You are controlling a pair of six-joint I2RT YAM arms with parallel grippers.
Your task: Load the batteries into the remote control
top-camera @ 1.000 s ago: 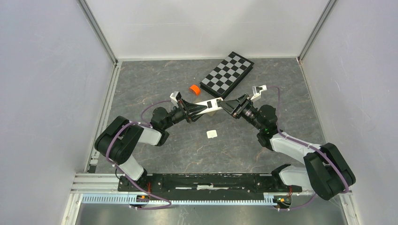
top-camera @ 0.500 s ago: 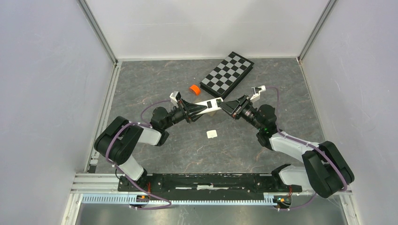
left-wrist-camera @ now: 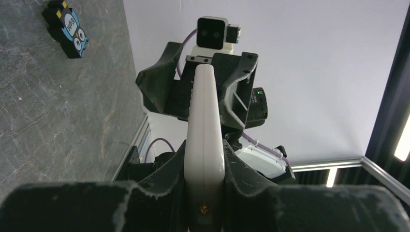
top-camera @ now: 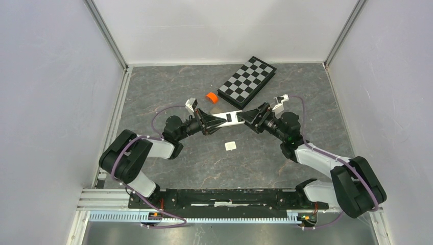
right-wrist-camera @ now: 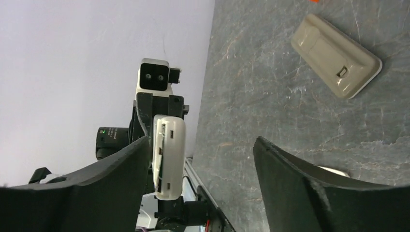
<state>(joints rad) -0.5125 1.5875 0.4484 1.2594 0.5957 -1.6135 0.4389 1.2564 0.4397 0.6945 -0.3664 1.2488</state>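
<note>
My left gripper (top-camera: 213,121) is shut on one end of the white remote control (top-camera: 231,117) and holds it above the table. In the left wrist view the remote (left-wrist-camera: 205,130) runs edge-on between the fingers of my left gripper (left-wrist-camera: 205,162), pointing at the right wrist. My right gripper (top-camera: 249,116) is open at the remote's free end. In the right wrist view the remote (right-wrist-camera: 168,154) lies next to the left finger of my right gripper (right-wrist-camera: 200,145), its open slotted back showing. No batteries are in view.
A beige battery cover (right-wrist-camera: 336,55) lies on the table beyond the right gripper. An orange roll (top-camera: 211,96) and a folded chessboard (top-camera: 247,81) lie behind the grippers. A small white piece (top-camera: 230,146) lies in front. A blue-and-black gadget (left-wrist-camera: 70,26) lies on the floor.
The right wrist has shifted slightly downward. The right gripper has opened wider at the remote's free end. The left gripper still holds the remote.
</note>
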